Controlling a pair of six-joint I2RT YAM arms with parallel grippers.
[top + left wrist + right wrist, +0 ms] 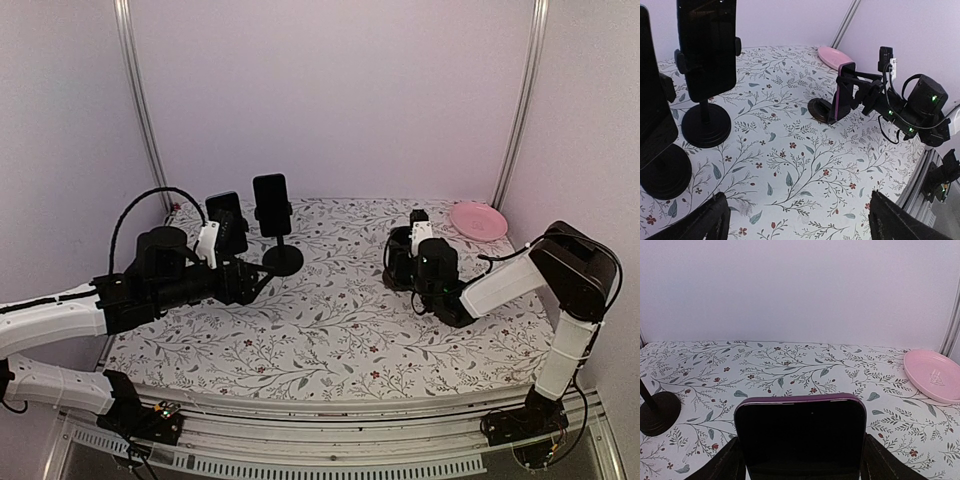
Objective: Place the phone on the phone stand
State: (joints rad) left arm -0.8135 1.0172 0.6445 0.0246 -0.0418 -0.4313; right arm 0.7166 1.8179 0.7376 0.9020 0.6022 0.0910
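My right gripper (398, 256) is shut on a phone in a purple case (800, 435), held upright with its dark screen facing the wrist camera. In the left wrist view the phone (842, 92) stands with its lower end at a low black round base (818, 108) on the table. My left gripper (256, 281) is open and empty, high over the floral cloth, its fingers (707, 222) wide apart. Two black phone stands at the back left each hold a dark phone (272, 203) (227, 214).
A pink plate (478, 219) lies at the back right; it also shows in the right wrist view (932, 374). The nearer stand's round base (283, 260) sits just ahead of my left gripper. Metal frame posts (140, 100) stand at the back corners.
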